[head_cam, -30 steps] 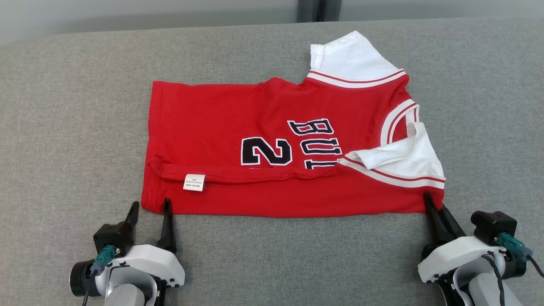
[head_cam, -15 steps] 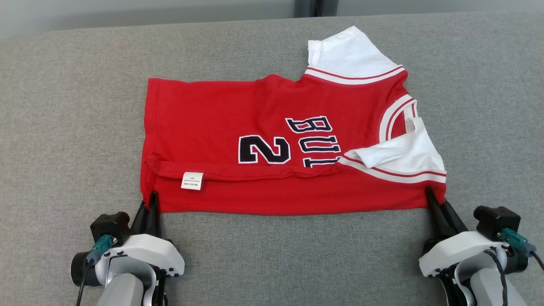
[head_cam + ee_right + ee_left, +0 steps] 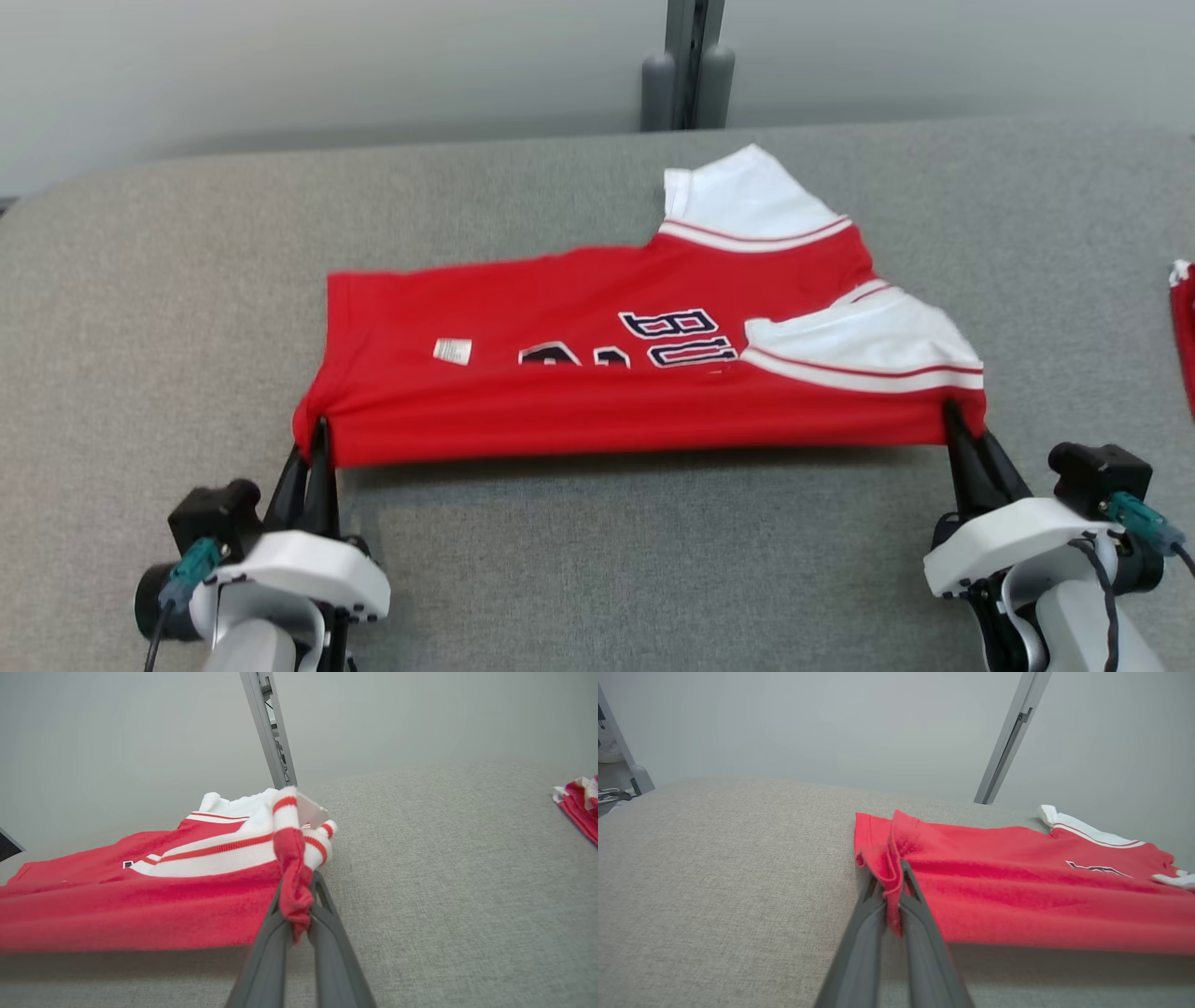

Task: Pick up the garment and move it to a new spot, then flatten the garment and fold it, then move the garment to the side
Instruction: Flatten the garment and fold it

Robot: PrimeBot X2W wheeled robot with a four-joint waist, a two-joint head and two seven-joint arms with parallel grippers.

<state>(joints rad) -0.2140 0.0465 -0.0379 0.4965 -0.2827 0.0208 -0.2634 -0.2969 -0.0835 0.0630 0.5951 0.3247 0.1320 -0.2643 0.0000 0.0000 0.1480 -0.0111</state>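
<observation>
Change: left gripper [image 3: 317, 437], wide a second ago, now clamped on near hem corner of red basketball jersey with white sleeves [image 3: 579, 411]. Right gripper [image 3: 954, 420] pinches near shoulder corner. Near edge now raised off grey fabric counter [image 3: 607, 560], far half resting. Likely flattening the jersey.

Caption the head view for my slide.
Left gripper and right gripper pinch near corners of the red jersey, edge held above the grey surface.

A grey fabric-covered bench [image 3: 597, 560] is stretching across the foreground under even, soft light. Behind its far edge a pale plain wall [image 3: 280, 65] is rising, with a grey metal post [image 3: 686, 56] standing against it.
</observation>
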